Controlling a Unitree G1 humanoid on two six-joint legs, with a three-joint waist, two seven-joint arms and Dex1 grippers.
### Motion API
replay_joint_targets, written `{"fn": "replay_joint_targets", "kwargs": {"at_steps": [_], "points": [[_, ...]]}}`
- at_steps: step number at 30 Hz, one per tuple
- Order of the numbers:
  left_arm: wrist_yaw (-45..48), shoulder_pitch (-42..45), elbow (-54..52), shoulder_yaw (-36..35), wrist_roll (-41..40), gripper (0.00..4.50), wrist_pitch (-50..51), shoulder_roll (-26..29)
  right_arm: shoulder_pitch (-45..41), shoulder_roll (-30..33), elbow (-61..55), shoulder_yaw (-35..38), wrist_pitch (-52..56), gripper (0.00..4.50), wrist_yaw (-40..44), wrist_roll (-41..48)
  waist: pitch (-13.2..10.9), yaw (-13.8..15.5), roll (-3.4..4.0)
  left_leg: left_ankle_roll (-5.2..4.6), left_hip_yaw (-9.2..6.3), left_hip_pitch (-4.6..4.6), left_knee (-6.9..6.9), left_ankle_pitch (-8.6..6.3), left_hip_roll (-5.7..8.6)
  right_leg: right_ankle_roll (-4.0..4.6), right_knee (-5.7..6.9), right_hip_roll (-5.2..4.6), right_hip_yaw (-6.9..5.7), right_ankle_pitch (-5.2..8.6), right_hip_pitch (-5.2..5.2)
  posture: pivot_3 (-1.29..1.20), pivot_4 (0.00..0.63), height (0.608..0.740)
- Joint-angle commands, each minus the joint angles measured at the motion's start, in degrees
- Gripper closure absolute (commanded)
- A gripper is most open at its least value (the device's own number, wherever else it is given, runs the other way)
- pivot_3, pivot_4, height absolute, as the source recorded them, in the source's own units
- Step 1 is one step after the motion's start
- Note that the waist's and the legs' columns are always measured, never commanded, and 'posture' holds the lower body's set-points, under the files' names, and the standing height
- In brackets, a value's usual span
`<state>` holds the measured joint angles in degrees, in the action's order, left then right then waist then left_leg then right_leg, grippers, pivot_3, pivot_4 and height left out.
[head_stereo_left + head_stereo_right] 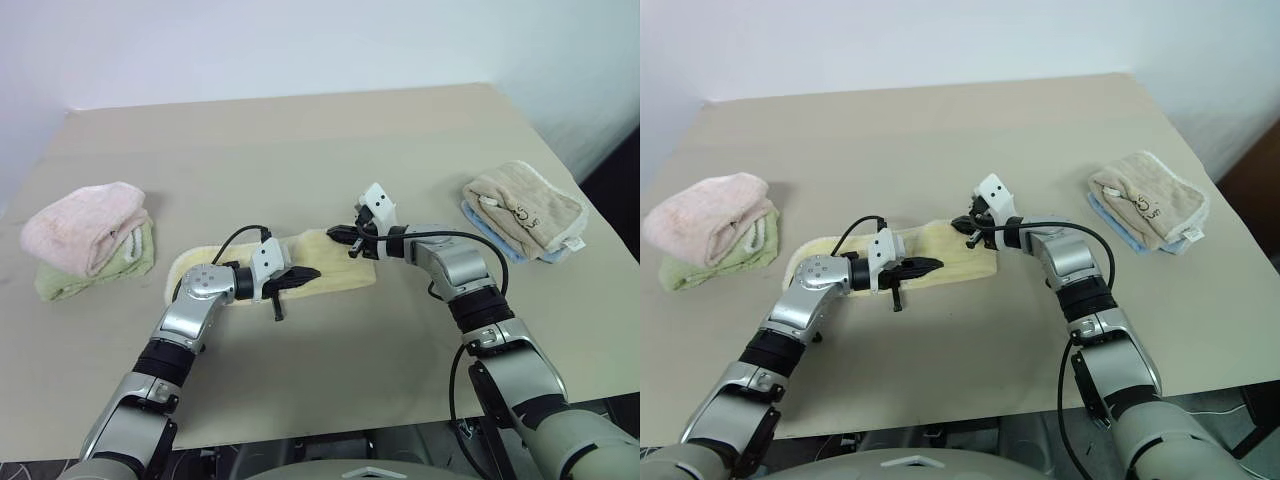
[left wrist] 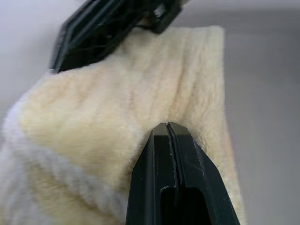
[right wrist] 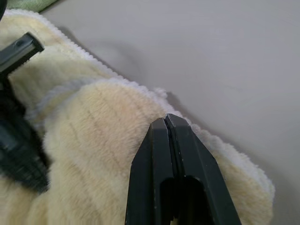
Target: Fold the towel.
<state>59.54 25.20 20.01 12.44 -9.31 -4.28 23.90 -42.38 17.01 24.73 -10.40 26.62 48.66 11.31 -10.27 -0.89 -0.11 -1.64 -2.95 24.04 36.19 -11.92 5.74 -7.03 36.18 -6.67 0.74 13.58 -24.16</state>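
Before you, a pale yellow towel [image 1: 320, 262] lies folded into a long strip near the middle of the beige table [image 1: 300, 140]. Your left gripper [image 1: 300, 277] rests over the strip's near edge, fingers together. Your right gripper [image 1: 342, 237] sits at the strip's far right corner, fingers also together. A pink towel [image 1: 85, 225] tops a green towel [image 1: 70, 278] at far left; a tan towel [image 1: 525, 208] covers a blue one [image 1: 490, 232] at right.

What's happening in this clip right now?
A two-armed robot is folding a pale yellow towel at the middle of a beige table. The towel already lies doubled into a long strip. The left gripper and the right gripper, both shut, are over it, their tips at the pile. Other folded towels sit aside: a pink one on a green one, and a tan one on a blue one.
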Motion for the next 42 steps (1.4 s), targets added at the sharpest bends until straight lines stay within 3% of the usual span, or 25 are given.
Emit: {"fn": "replay_joint_targets", "kwargs": {"at_steps": [1,7,12,20,27,31,38,42], "points": [[-0.13,-1.51,0.36,-0.78,0.36,4.48,1.35,0.78,0.07,-0.05,-2.91,0.16,-0.50,4.50,0.46,-0.11,0.00,-0.14,0.00,0.00,-0.02,-0.07,-0.01,0.00,-0.01,0.02,0.00,0.00,0.01,-0.01,0.06,0.00,0.150,0.728],[5.06,-2.53,-8.23,-1.64,-6.33,4.48,6.06,0.75,1.03,0.34,-4.92,0.04,0.05,4.50,1.44,-0.03,0.00,-0.17,0.01,0.03,-0.07,-0.08,-0.04,0.03,-0.04,0.06,0.02,0.13,0.05,-0.03,-0.02,0.00,0.150,0.728],[9.50,-4.44,-19.99,-5.16,-15.45,4.48,15.01,4.56,1.44,1.23,-8.51,0.73,1.42,4.50,3.13,1.09,-0.01,-0.13,0.00,-0.05,-0.08,0.38,-0.05,0.08,-0.02,0.06,0.05,0.12,0.06,-0.05,-0.27,0.00,0.150,0.728],[4.33,-5.83,-25.95,-19.09,-25.14,4.48,26.73,12.27,5.28,4.94,-20.56,2.44,6.62,4.50,6.22,5.67,-0.01,-0.10,0.01,0.03,-0.14,0.35,-0.05,0.03,-0.03,0.07,-0.01,0.16,0.04,-0.04,-0.28,0.00,0.150,0.728],[-1.97,-18.45,-32.73,-32.27,-31.15,4.48,33.05,16.25,8.20,9.21,-28.74,5.71,11.48,4.50,5.85,10.21,-0.02,0.07,0.00,0.04,-0.14,0.36,-0.13,0.02,-0.03,0.08,-0.08,0.05,0.05,-0.04,-0.32,0.00,0.150,0.728],[-9.99,-32.99,-41.33,-45.10,-42.71,3.60,41.13,12.84,13.34,15.42,-38.33,8.14,12.80,4.50,10.74,15.04,-0.04,0.15,-0.03,-0.01,-0.14,0.39,-0.16,-0.03,-0.05,0.09,-0.18,-0.05,0.08,-0.02,-0.30,0.00,0.150,0.728],[-20.32,-46.24,-46.37,-55.49,-61.76,1.27,50.17,9.74,17.91,23.10,-41.63,9.84,9.34,4.50,17.40,18.34,-0.05,0.20,-0.07,-0.06,-0.15,0.35,-0.05,-0.07,-0.16,0.34,-0.60,-0.04,0.05,0.15,0.03,0.00,0.150,0.728],[-22.75,-53.31,-44.14,-56.94,-65.98,0.02,52.65,7.88,17.56,24.03,-40.21,9.59,8.23,4.50,17.87,18.21,-0.05,-0.06,-0.08,-0.06,-0.06,0.35,-0.08,-0.08,-0.25,0.35,-0.87,-0.04,0.05,0.17,0.09,0.00,0.150,0.728]]}}
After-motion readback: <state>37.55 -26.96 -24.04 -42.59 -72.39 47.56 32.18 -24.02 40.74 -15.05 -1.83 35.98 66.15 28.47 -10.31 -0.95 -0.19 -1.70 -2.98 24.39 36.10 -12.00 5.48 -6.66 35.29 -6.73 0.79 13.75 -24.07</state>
